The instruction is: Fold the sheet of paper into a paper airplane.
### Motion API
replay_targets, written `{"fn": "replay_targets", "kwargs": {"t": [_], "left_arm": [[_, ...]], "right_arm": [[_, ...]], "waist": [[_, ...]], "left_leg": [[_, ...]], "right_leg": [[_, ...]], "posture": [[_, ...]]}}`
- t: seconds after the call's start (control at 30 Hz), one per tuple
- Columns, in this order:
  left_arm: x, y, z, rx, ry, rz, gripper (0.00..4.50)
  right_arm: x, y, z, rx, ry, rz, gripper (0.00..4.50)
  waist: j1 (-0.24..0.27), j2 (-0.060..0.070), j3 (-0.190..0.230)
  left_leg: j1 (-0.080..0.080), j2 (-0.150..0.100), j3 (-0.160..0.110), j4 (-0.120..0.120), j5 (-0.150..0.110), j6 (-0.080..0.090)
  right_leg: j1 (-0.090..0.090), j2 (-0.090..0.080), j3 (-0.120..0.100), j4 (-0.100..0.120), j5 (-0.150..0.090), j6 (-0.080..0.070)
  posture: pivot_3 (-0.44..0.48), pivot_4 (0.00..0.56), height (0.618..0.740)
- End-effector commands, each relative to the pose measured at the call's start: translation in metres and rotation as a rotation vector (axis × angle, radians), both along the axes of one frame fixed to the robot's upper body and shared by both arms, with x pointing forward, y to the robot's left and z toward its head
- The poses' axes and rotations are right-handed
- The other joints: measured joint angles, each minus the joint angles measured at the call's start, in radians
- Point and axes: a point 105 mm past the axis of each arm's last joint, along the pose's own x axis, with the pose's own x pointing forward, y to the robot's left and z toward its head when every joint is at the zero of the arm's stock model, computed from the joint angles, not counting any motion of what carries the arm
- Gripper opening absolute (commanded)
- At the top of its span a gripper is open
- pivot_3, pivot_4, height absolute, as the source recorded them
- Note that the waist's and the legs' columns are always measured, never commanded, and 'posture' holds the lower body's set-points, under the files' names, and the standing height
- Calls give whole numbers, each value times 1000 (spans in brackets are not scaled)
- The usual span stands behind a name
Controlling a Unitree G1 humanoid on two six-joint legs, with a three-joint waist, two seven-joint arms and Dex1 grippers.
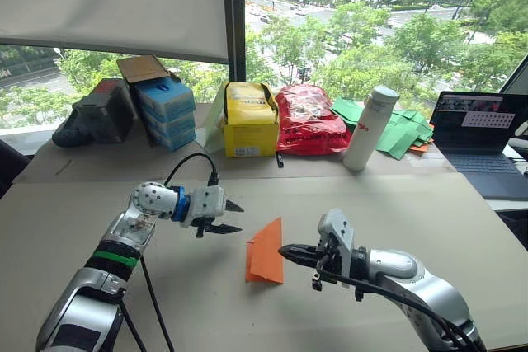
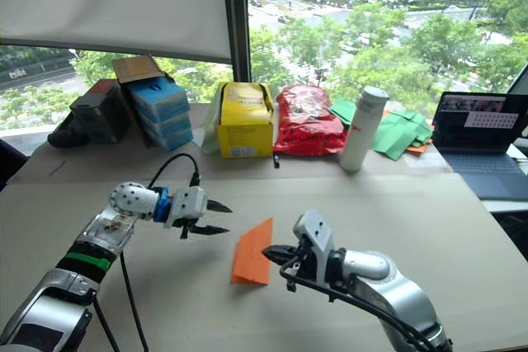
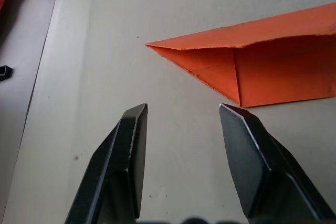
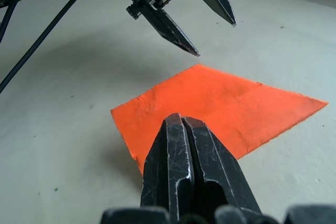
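1. While I watched from the head camera, the folded orange paper (image 1: 266, 253) stood partly open on the table (image 1: 412, 212) between the two grippers, a pointed wedge with layered flaps.
2. Its long axis ran away from the robot, with the sharp tip toward the window and the wider, squared end nearer the robot.
3. My left gripper (image 1: 228, 217) hovered just beside the paper's left edge, not touching it, its two black fingers spread apart with nothing between them.
4. My right gripper (image 1: 290, 253) sat at the paper's right edge with its fingers pressed together; I could not tell whether they were pinching the edge or only resting against it, because in the right wrist view the fingers (image 4: 190, 166) covered that part of the paper.
5. From the left wrist view the paper ran off the frame's side, so its wide end was cut off there.
6. Along the window stood a yellow box (image 1: 250, 119), a red bag (image 1: 310, 119), a white bottle (image 1: 369, 128), green papers (image 1: 404, 129) and a laptop (image 1: 478, 133).
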Motion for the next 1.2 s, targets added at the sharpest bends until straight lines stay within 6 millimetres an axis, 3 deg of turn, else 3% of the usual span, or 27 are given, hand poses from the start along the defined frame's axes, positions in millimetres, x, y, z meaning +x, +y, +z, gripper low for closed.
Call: {"fn": "replay_targets", "kwargs": {"t": [0.03, 0.43, 0.83, 1.0, 1.2], "left_arm": [[3, -13, 9, 60, -153, -157, 3864], [0, -47, 6, 133, -260, -404, 3864], [-1, -44, 0, 189, -306, -450, 52], [3, -36, -3, 209, -305, -401, 52], [10, -17, 7, 100, -142, -125, 52]], "right_arm": [[2, -2, 10, 16, -36, -18, 0], [0, -5, 8, 14, -34, -78, 0], [-1, -2, 7, 22, -31, -90, 0], [10, -8, 11, 30, -49, -139, 0], [25, -25, 29, 56, -130, -261, 0]], "waist": [[1, 0, 0], [-7, -1, 0], [-6, -1, 0], [-7, -1, 0], [-11, 0, 0]], "left_leg": [[-1, 0, 0, 2, 0, 1], [-3, 0, 1, 4, -2, 4], [-3, 0, 1, 5, -2, 4], [-3, 0, 1, 5, -2, 4], [-3, 1, 1, 5, -2, 4]], "right_leg": [[0, 0, -1, 0, 0, 0], [0, 1, 0, -1, 1, 3], [0, 1, 0, -1, 1, 3], [0, 1, 0, -1, 2, 3], [0, 1, 0, 1, 2, 3]], "posture": [[0, 150, 740], [0, 150, 740], [0, 150, 740], [0, 150, 740], [0, 150, 740]]}}
